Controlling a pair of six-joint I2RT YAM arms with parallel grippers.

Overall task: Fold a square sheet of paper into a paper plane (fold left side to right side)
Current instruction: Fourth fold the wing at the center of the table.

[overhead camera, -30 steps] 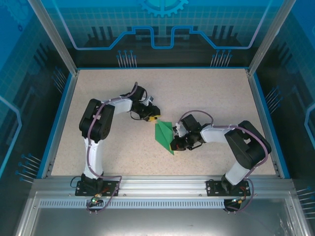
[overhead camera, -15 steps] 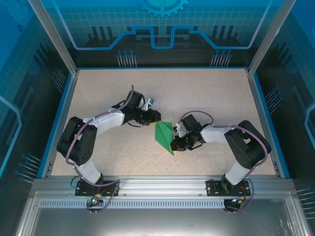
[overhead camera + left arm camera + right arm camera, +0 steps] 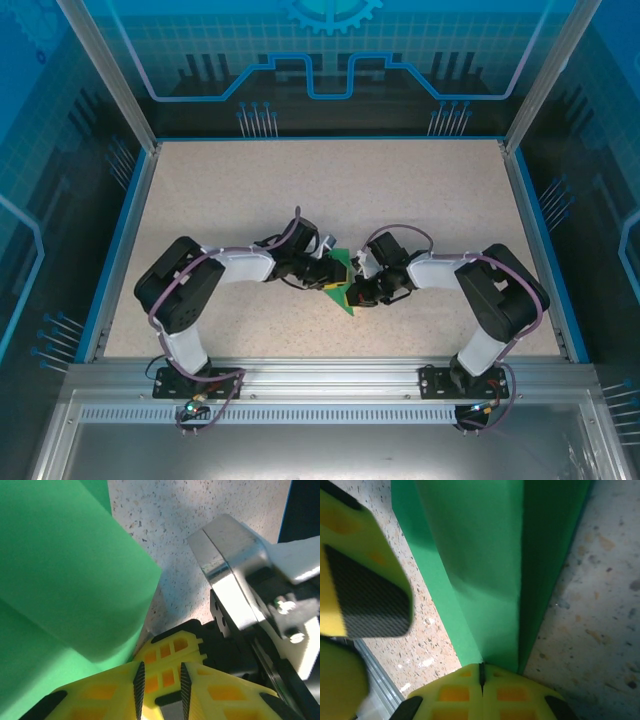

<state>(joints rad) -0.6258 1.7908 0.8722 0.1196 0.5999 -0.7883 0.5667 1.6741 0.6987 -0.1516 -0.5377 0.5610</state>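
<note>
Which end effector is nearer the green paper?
Right. The right end effector is shut on the green paper; the left end effector sits over its left part, jaws slightly apart, nothing between them.

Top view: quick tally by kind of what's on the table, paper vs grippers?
green paper: 1
grippers: 2 (left gripper, right gripper)
total: 3

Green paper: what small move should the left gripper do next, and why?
Probably ease the left gripper onto the green paper's left flap: its pads stand slightly apart above the paper, nothing between them, while the right gripper pinches the near end.
</note>
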